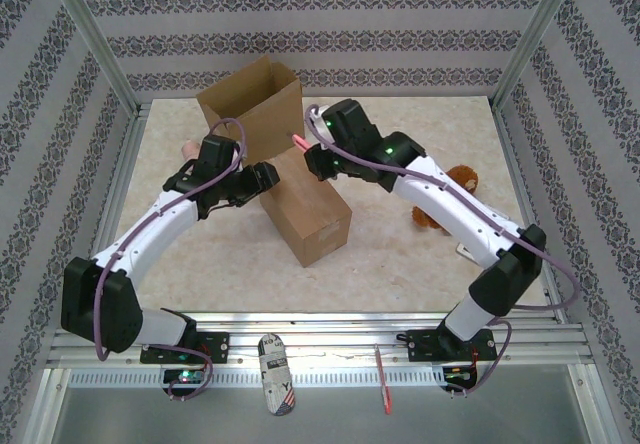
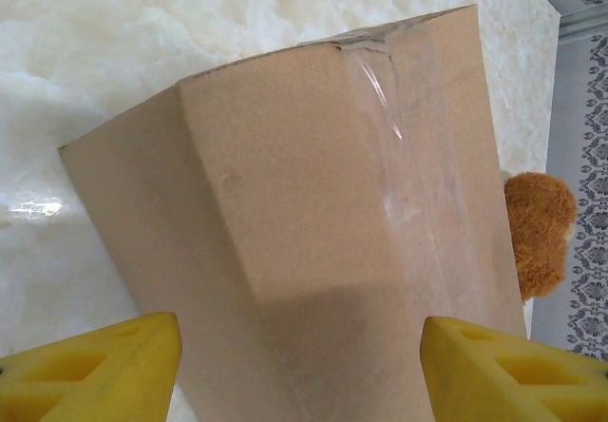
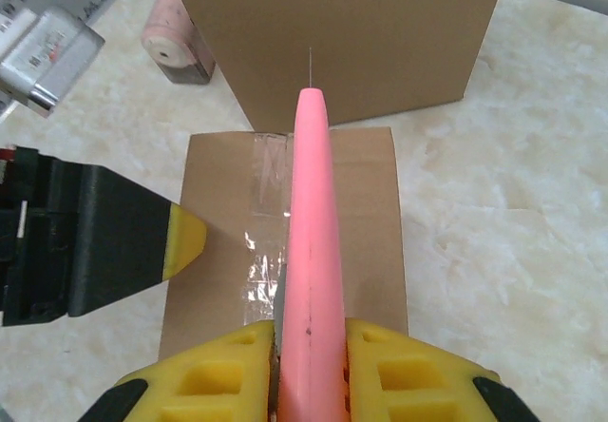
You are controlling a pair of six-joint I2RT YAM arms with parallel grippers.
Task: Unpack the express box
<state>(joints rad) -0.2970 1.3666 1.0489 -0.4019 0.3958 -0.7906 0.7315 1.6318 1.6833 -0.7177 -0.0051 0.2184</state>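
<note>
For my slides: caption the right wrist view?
Right gripper holds a pink cutter over the taped box; left gripper beside it.

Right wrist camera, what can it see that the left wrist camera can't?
Right wrist view: the right hand pinching a pink cutter, an open box standing behind, and a pink cylinder next to it. Left wrist view: a brown plush toy peeking out from behind the taped box. Both: the taped box, the left hand open at its side, and the pale table.
</note>
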